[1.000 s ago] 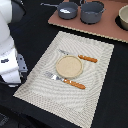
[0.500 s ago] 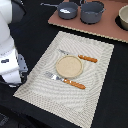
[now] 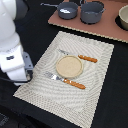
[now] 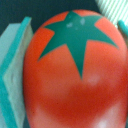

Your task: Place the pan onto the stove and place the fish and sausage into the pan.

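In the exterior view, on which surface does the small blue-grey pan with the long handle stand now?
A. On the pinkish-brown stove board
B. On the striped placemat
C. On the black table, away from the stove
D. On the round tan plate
A. The pan stands on the stove board at the far edge of the exterior view, beside the larger grey pot.

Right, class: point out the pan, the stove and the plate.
pan (image 3: 68, 9), exterior view, on its white contents.
stove (image 3: 102, 29), exterior view, on its bare pinkish board.
plate (image 3: 68, 66), exterior view, on its middle.
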You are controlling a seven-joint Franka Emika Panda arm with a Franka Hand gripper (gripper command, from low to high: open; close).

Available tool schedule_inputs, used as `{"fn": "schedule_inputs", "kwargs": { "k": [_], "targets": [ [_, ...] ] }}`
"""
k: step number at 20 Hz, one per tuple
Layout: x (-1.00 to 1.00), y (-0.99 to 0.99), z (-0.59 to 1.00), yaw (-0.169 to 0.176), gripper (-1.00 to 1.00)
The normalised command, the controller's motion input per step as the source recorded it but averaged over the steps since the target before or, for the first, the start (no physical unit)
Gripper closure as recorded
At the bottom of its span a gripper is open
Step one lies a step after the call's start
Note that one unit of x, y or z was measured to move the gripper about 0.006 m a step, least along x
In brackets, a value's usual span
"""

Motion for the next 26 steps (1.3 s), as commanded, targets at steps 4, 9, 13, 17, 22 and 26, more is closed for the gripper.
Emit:
{"fn": "schedule_inputs", "kwargs": {
  "k": [4,9,13,17,22,26],
  "targets": [
    [0.39,0.95,0.94,0.000,1.00],
    [0.20,0.97,0.72,0.000,1.00],
    [0.06,0.97,0.44,0.000,1.00],
    [0.09,0.96,0.32,0.000,1.00],
    [0.10,0.95,0.15,0.000,1.00],
    [0.09,0.95,0.09,0.000,1.00]
  ]
}}
